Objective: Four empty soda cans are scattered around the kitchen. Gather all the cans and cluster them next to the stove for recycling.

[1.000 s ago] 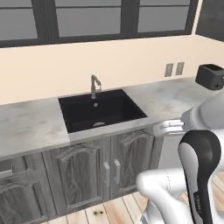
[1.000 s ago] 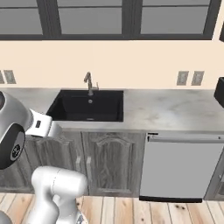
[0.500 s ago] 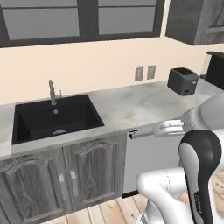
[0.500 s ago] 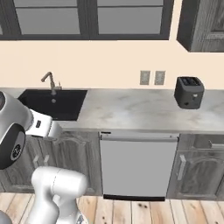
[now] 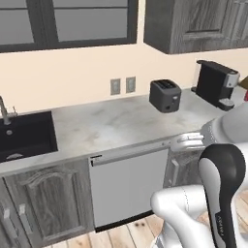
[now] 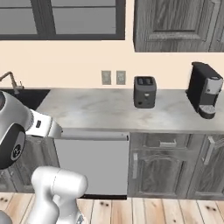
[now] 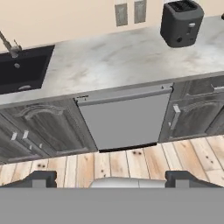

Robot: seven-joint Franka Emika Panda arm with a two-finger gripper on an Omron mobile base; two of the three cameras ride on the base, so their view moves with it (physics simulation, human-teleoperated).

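A soda can but no stove along this stretch of tabletop, plus a toaster, coffee maker and sink. My gripper is spread wide, holding nothing. I should scan steadily and leave my arm tucked.

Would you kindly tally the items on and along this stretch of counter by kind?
Toaster: 1
Coffee machine: 1
Wall outlets: 2
Sink: 1
Faucet: 1
Dishwasher: 1
Soda can: 1
Total: 8
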